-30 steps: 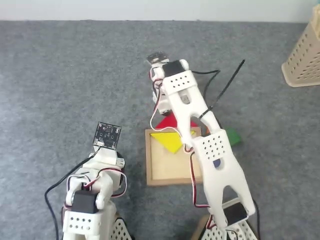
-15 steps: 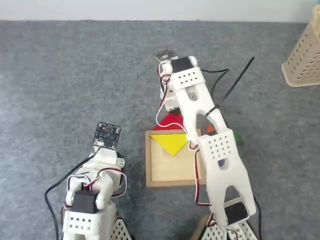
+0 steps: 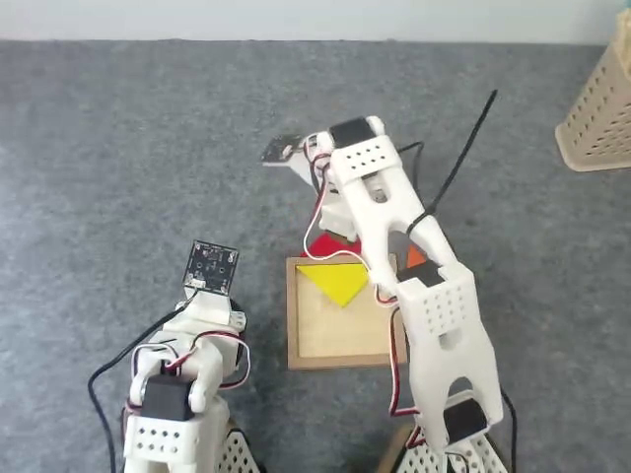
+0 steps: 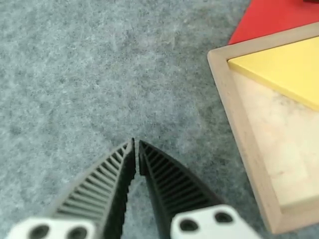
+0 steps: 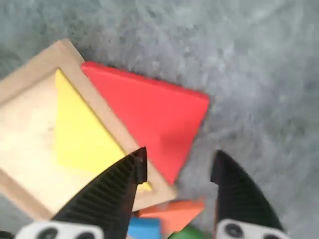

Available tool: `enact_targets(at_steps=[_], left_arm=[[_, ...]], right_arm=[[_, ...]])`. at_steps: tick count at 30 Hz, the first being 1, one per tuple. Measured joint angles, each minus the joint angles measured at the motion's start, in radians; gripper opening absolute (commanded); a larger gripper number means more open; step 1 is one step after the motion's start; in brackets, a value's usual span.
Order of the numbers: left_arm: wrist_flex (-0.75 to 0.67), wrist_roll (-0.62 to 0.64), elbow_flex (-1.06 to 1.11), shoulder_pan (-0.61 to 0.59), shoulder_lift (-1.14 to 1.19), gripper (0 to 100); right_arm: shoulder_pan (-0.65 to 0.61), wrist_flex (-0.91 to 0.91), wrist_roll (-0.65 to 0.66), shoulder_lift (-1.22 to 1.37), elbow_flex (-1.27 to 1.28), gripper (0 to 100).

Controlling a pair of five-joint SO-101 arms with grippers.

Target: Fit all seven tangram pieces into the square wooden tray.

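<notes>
Grey carpet (image 3: pixel 128 148) covers the surface, a pale wall strip (image 3: pixel 296 20) behind and a beige perforated basket (image 3: pixel 601 108) at the edge.

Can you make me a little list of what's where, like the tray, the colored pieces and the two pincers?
square wooden tray: on gray carpet
in tray: yellow triangle
outside tray: red triangle along its rim; orange piece nearby
left pincer: shut, above carpet beside tray
right pincer: open, above red triangle's corner

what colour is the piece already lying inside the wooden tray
Yellow. The piece in the tray shows best in the right wrist view.
</notes>
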Motion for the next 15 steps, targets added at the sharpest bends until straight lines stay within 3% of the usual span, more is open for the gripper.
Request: enact_targets(at_steps=[15], left_arm=[[0.0,0.0,0.0,0.0,0.0,1]], right_arm=[[-0.028,-0.086,0.064,0.092,-0.002,23.2]])
